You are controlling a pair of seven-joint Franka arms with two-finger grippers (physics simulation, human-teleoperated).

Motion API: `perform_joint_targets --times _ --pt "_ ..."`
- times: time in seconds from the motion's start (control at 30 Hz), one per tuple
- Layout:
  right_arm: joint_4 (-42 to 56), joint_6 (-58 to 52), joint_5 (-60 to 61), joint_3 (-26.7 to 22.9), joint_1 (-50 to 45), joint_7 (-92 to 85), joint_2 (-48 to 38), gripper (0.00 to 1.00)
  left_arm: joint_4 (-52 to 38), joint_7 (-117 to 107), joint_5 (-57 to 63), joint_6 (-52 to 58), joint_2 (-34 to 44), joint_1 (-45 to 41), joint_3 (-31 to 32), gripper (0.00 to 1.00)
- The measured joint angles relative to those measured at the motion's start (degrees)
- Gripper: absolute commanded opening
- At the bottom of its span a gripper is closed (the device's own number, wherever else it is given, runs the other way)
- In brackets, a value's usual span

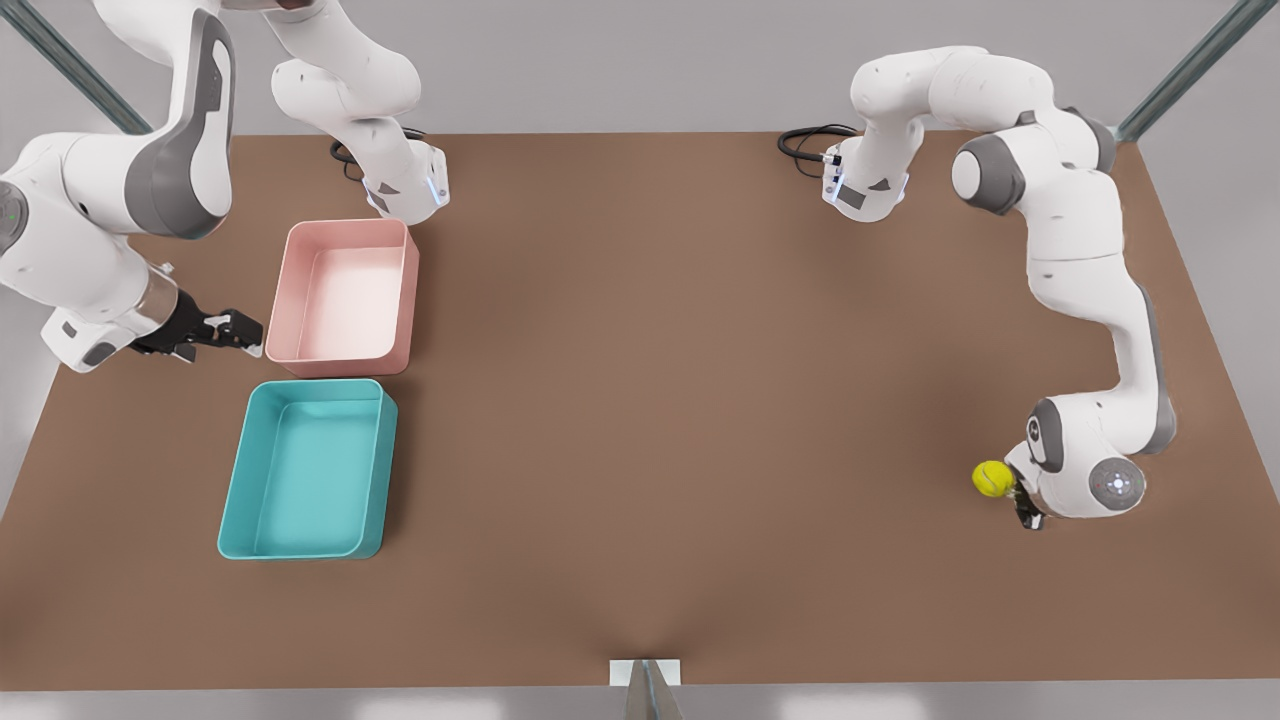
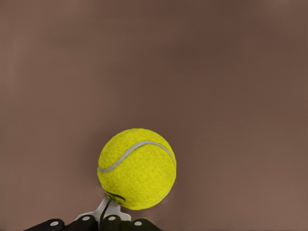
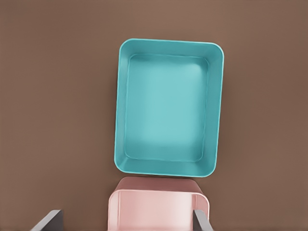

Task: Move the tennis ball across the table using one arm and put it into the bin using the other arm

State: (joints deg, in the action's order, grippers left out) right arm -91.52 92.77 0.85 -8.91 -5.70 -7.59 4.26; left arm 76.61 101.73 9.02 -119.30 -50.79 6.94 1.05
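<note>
Yellow-green tennis ball (image 1: 992,478) sits on the table (image 1: 700,400) at the front view's right, far from the teal bin (image 1: 305,470) at the left. Left gripper (image 1: 1018,497) is right at the ball, touching or almost; in the left wrist view the ball (image 2: 137,168) rests against the finger ends, but whether the fingers are clamped or spread I cannot tell. Right gripper (image 1: 240,331) waits just beside the pink tray (image 1: 345,300), above the bin's end, fingers apart, holding nothing. Progress, judged: barely started; ball not carried across, no handover, bin (image 3: 168,113) empty. Count: one ball, one teal bin, one pink tray (image 3: 156,209), two arms.
</note>
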Motion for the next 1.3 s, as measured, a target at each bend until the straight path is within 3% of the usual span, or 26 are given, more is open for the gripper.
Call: perform_joint_targets --times 0.1,0.23,0.27,0.3,0.4,0.6,0.77,0.97,1.17,1.3 --pt "0.00 0.13 -0.01 -0.01 -0.08 -0.09 0.09 1.00 2.79 -13.48 -5.86 2.16 4.70 -3.33 8.54 0.21" --pt "0.00 0.26 -0.01 0.00 -0.15 -0.18 0.10 1.00 1.61 -29.07 -9.00 4.60 7.78 4.26 9.25 0.21" --pt "0.00 0.28 -0.01 0.00 -0.14 -0.20 0.18 1.00 0.82 -32.97 -9.29 6.91 11.14 3.11 7.77 0.73" --pt "0.00 0.30 -0.01 0.00 -0.14 -0.22 0.23 1.00 0.35 -36.67 -9.16 10.89 15.95 0.34 4.71 1.00" --pt "0.00 0.34 -0.01 0.00 -0.11 -0.27 0.27 1.00 -3.73 -49.36 -8.56 26.84 27.46 -11.69 -3.55 1.00" --pt "-0.08 0.34 -0.02 0.00 -0.18 -0.35 0.26 1.00 -10.08 -69.97 -10.39 46.74 29.72 -14.61 -3.67 1.00" --pt "-0.09 0.34 -0.02 0.00 -0.24 -0.40 0.24 1.00 -9.91 -85.46 -13.01 49.69 31.04 -14.79 3.97 1.00" --pt "0.02 0.44 0.11 0.04 -0.27 -0.38 1.11 1.00 -9.29 -96.97 -10.71 51.07 31.98 -13.71 5.33 1.00" --pt "15.88 2.28 4.13 0.20 -13.35 5.38 21.63 1.00 -9.04 -104.68 -10.24 51.61 31.91 -12.84 5.35 1.00" --pt "18.70 7.14 6.25 0.24 -20.90 12.61 29.25 1.00 -9.00 -108.56 -10.19 51.75 31.90 -12.48 5.35 1.00"
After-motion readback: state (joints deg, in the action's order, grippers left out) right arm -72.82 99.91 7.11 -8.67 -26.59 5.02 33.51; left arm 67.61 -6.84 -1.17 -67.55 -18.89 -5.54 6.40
